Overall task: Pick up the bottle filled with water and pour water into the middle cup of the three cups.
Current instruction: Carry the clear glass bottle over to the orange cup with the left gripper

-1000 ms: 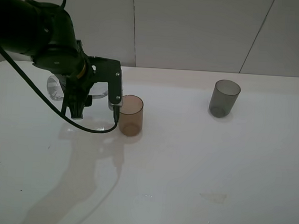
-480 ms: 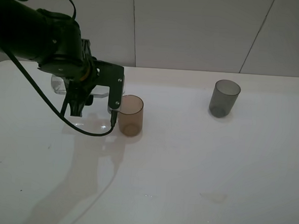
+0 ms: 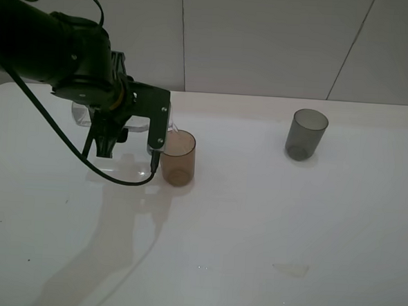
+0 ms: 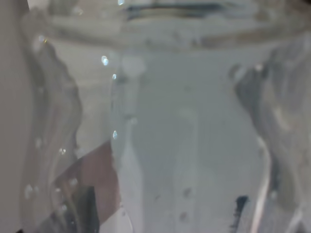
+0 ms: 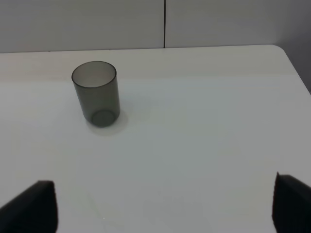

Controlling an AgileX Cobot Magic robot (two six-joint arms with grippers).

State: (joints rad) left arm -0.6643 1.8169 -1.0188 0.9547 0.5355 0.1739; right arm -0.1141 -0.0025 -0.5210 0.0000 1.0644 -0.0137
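Note:
My left gripper (image 3: 119,128) is shut on the clear bottle (image 3: 142,124) and holds it tipped nearly on its side above the table. The bottle's neck reaches the near rim of the amber-brown middle cup (image 3: 178,162), which stands upright just right of the gripper. The bottle fills the left wrist view (image 4: 184,126), with droplets on its wall. The smoky grey cup (image 3: 306,134) stands far to the right and shows in the right wrist view (image 5: 96,94). The pinkish-mauve cup is hidden. My right gripper (image 5: 163,184) is open, empty and well short of the grey cup.
The white table (image 3: 255,218) meets a pale wall at the back. A small wet patch (image 3: 291,269) lies on the table near the front right. The left arm's black cable (image 3: 119,179) loops down beside the amber cup.
The left arm shifted and rolled the bottle further over. The bottle's neck has moved right, up to the amber cup's rim. The cups have not moved.

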